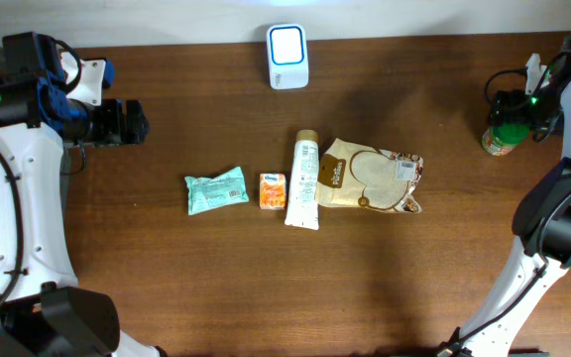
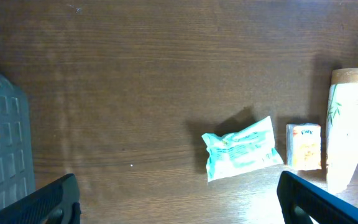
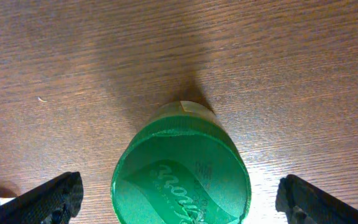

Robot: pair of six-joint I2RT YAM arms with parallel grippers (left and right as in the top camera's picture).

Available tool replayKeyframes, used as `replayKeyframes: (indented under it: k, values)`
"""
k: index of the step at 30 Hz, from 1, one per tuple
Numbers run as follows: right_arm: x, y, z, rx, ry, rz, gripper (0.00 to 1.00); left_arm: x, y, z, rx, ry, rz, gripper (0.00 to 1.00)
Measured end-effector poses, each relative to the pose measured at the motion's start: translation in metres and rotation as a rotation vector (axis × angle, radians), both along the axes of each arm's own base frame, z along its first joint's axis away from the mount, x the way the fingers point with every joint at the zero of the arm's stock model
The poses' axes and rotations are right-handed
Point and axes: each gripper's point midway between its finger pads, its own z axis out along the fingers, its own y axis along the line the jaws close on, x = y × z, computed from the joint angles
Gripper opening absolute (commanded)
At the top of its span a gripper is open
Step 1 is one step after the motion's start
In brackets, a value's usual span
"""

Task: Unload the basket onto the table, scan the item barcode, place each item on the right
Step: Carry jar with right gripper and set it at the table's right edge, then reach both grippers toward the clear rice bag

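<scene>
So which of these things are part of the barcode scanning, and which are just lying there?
In the job: scanner; green-lidded jar, straddled by the open right gripper.
Lying about, possibly next to scan: wipes packet, orange box, tube, beige bag.

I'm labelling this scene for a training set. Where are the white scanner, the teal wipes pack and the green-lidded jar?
white scanner [image 1: 287, 55], overhead view, centre of its lit face.
teal wipes pack [image 2: 241, 149], left wrist view, middle of its wrapper.
green-lidded jar [image 3: 182, 183], right wrist view, top of its lid.
</scene>
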Motion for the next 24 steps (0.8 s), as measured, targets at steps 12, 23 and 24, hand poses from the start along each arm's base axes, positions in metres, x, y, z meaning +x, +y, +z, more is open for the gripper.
replayKeyframes:
  k: [12, 23, 24]
  values:
    - [-0.08, 0.126, 0.202, 0.308, -0.214, 0.039, 0.95, 0.0, 0.0, 0.0, 0.0, 0.0, 0.0, 0.99]
    - [-0.11, 0.217, 0.034, 0.501, 0.164, 0.181, 0.7, 0.001, 0.0, 0.0, 0.0, -0.002, 0.0, 0.99]
    - [-0.11, 0.216, 0.028, 0.502, 0.165, 0.167, 0.69, 0.001, -0.001, 0.0, -0.003, -0.004, -0.002, 0.99]
